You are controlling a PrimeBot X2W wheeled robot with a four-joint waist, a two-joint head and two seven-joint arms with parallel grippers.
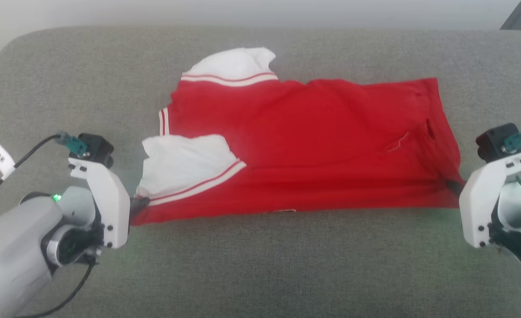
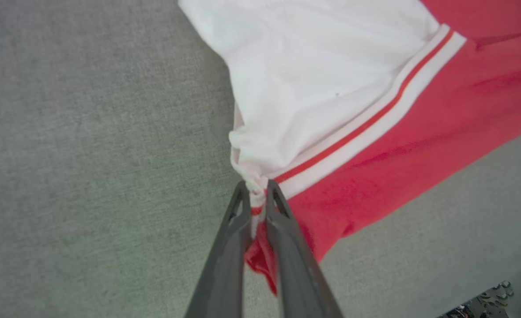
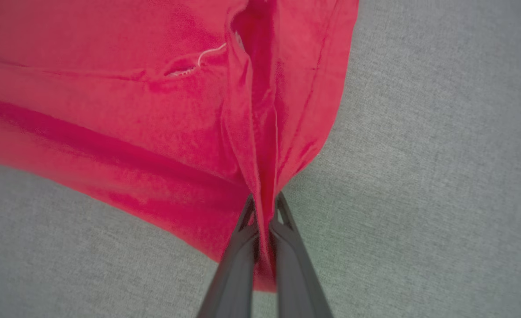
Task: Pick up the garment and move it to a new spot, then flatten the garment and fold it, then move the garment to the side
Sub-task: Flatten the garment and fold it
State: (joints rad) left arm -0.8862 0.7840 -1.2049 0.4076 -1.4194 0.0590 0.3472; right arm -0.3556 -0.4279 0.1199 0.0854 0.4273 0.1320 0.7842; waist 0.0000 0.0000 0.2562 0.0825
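I hold the garment at both ends of its near edge. My left claw is pinched tight on the garment's near left corner. In my left wrist view, the two dark fingers clamp a bunched bit of white and red cloth between them. My right claw is pinched tight on the garment's near right corner. There a ridge of red cloth is gathered and runs down between the fingers.

The garment lies spread out on the grey cushion, red side up, its long edge running nearly straight from one claw to the other. One white sleeve end is folded over the garment's left part, just beside my left claw, and its red-white stripe trim slants across the red cloth. The other white sleeve end sticks out past the garment's far left edge. A short line of white stitching shows near the garment's right end.
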